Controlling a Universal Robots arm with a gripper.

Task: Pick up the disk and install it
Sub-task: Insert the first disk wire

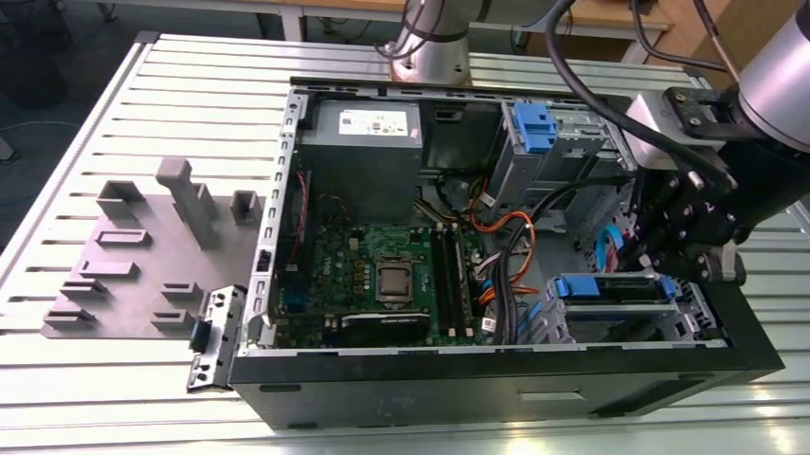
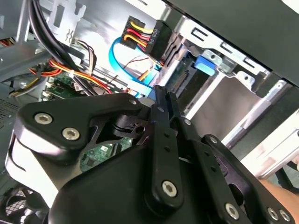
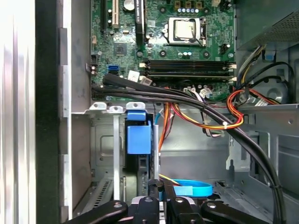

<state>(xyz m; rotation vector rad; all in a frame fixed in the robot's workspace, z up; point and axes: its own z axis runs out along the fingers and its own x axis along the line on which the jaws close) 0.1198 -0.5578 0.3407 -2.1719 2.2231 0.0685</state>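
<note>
The disk (image 1: 610,287) sits in the lower drive cage (image 1: 633,322) at the case's front corner, on the exterior view's right, clipped in its blue carrier. In the first wrist view its blue tab (image 3: 138,135) faces me and the drive runs edge-on under it inside the cage. The second wrist view shows the disk's blue tab (image 2: 206,63) and connector edge by the cage's metal wall. My gripper (image 1: 671,270) hangs just beside the cage, over the case's right wall. Its fingers (image 2: 161,93) are pressed together with nothing between them. The gripper's tips (image 3: 161,185) are close to the disk's end.
Black and orange cable bundles (image 3: 201,109) and a blue flat cable (image 3: 191,187) run close by the gripper. The motherboard (image 1: 379,270) covers part of the case floor, with the power supply (image 1: 360,128) at the back. An upper cage holds another blue carrier (image 1: 532,123). A grey fixture (image 1: 139,256) lies outside the case.
</note>
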